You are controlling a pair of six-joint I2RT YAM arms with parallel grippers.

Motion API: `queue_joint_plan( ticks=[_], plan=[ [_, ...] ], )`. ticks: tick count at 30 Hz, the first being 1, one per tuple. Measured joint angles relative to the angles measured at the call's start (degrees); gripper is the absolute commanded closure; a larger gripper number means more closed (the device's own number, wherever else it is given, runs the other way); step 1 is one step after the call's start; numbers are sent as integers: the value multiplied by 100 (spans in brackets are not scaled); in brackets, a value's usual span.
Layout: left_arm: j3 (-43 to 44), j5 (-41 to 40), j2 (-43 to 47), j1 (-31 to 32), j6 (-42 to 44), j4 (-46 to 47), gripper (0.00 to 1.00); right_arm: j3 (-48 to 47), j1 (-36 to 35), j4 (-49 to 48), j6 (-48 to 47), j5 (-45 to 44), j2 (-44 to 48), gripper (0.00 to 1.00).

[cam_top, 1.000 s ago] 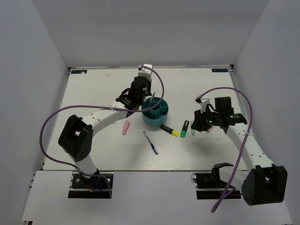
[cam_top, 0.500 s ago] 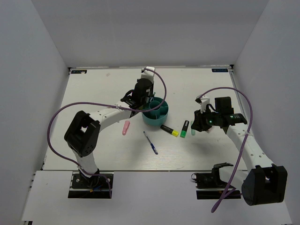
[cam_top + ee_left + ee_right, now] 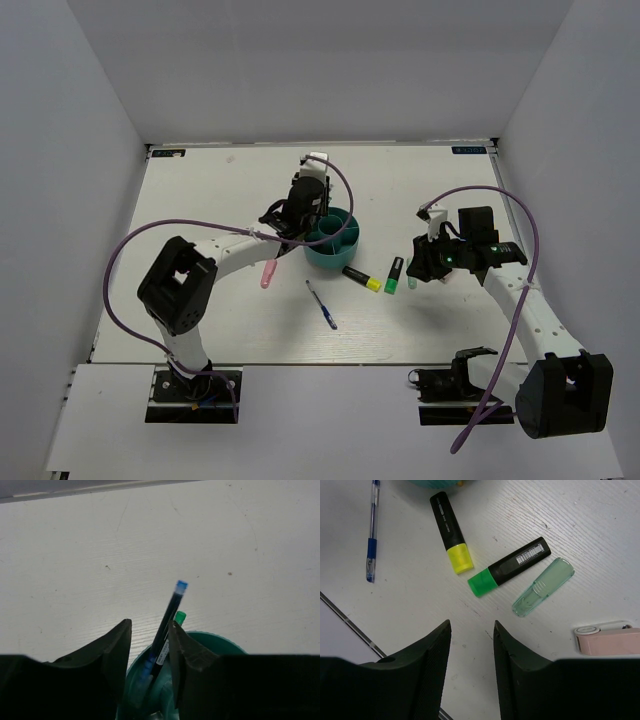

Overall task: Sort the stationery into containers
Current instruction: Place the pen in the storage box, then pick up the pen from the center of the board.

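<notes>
The teal organizer (image 3: 331, 262) stands mid-table. My left gripper (image 3: 317, 220) hovers over its left rim, jaws apart. In the left wrist view a thin blue pen (image 3: 169, 615) stands in the organizer (image 3: 220, 641) between my fingers, leaning by the right one, with a green-capped item (image 3: 180, 616) behind it. On the table lie a pink marker (image 3: 268, 273), a blue pen (image 3: 321, 304), a black marker with yellow cap (image 3: 361, 278) and a black marker with green cap (image 3: 395, 275). My right gripper (image 3: 472, 630) is open and empty, above the table near the green-cap marker (image 3: 510, 566) and the pale green marker (image 3: 543, 586).
A pink and white object (image 3: 607, 640) lies at the right edge of the right wrist view. The yellow-cap marker (image 3: 451, 532) and the loose blue pen (image 3: 371, 535) lie left of the green-cap one. White walls surround the table.
My left gripper has moved down a little over the organizer's rim. The right arm and the items on the table have not moved.
</notes>
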State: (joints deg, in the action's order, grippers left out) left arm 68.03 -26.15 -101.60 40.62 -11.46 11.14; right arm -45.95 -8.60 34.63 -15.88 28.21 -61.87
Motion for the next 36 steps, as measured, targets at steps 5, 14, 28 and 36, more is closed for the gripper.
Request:
queue_joint_plan(
  ticks=[5,14,28,36],
  plan=[
    [-20,-24,2,46,-57,-37,43,0,0,0,2,-4,0,55],
    [-407,-140,732,223,-72,-509,100,0,2,0,-4,-7,0,97],
    [-1478,719,2332,763,-4800,-4179,40,-46,0,133,76,-24,-166,86],
    [-1276,973,1410,1047,-5917,-4503,40,-57,0,138,302,-116,-162,90]
  ],
)
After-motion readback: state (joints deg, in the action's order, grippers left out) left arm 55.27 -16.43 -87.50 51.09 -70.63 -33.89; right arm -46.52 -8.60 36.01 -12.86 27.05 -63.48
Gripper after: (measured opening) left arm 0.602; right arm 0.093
